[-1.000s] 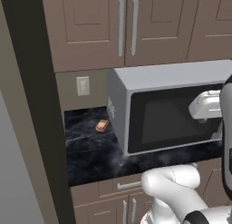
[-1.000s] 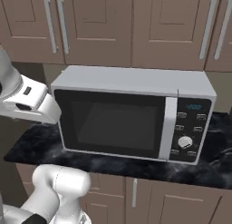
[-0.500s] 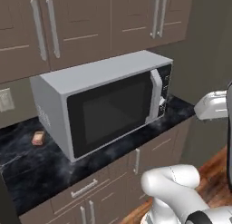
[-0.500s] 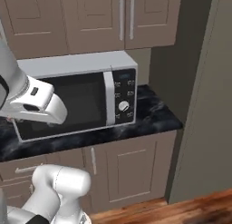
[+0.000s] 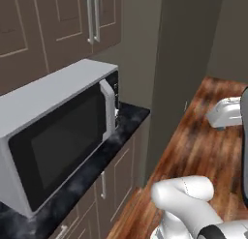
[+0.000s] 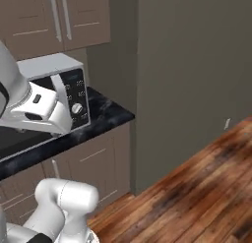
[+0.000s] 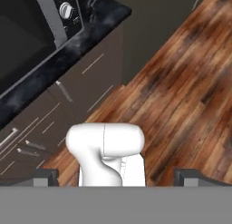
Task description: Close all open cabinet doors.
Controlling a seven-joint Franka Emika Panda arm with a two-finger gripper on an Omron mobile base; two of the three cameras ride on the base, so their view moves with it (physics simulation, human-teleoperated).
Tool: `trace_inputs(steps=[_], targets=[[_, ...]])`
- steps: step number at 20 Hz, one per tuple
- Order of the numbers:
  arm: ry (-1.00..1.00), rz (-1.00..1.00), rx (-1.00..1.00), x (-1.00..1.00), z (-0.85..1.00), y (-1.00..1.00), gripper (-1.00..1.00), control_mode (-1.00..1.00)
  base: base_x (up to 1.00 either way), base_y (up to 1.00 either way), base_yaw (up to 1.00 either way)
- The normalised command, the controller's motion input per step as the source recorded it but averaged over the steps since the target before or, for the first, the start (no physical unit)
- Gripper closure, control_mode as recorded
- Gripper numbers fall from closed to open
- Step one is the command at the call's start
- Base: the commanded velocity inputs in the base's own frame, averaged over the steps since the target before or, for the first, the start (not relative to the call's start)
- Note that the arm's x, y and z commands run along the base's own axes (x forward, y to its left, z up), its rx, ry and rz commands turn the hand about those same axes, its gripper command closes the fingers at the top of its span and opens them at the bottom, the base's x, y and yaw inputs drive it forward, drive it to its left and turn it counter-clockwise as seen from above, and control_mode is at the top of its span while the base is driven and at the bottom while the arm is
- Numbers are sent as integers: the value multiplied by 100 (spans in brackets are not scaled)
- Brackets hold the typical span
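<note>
Cabinet doors (image 5: 72,20) shut flush high on the wall above the microwave (image 5: 58,141) on the dark marble table (image 6: 106,114), a tall grey panel beside; pincer (image 7: 118,177) spread wide, empty, facing down over wood floor (image 6: 197,188).

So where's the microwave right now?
The microwave sits on the dark counter at the left of the left base view, below the closed cabinet doors, near the counter's end by the tall grey panel.
</note>
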Motion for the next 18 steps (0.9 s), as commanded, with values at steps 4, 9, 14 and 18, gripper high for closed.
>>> trace_inputs(steps=[4,9,14,18], targets=[[0,0,0,0,0,0,-100,100,0,-18,-60],[0,0,0,0,0,0,-100,100,3,-8,-60],[0,0,0,0,0,0,-100,100,12,0,-67],[0,0,0,0,0,0,-100,100,16,0,-67]])
